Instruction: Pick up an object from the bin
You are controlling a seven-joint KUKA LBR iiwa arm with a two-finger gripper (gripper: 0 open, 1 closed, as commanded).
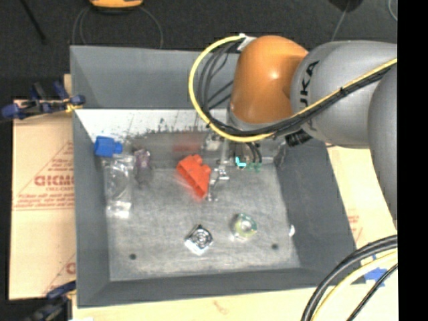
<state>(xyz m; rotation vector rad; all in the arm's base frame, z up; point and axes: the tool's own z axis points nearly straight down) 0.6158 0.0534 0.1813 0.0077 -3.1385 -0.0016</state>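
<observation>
**Hand low beside the red piece in the bin**

The hand (pixel 215 179) hangs low over the floor of the grey metal bin (pixel 87 199), right beside a red, folded, wedge-shaped plastic piece (pixel 192 174). It stands just to the right of that piece and seems to touch its edge. Whether the hand is open or closed cannot be told, and the red piece is not clearly gripped. The arm's orange cover (pixel 267 79) and looped yellow and black cables (pixel 199 89) sit above and to the right of the red piece.

The red piece lies on the speckled grey floor, a little behind its middle, with bare floor around it.

Left of the red piece are a small purplish translucent thing (pixel 142 160), a crumpled clear plastic wrapper (pixel 119 182) and, furthest left, a blue block (pixel 105 146). Nearer the camera than the red piece lie a crumpled silvery lump (pixel 198 239) and a round shiny metal thing (pixel 244 226).

Behind the bin the ground (pixel 174 12) is dark.
</observation>
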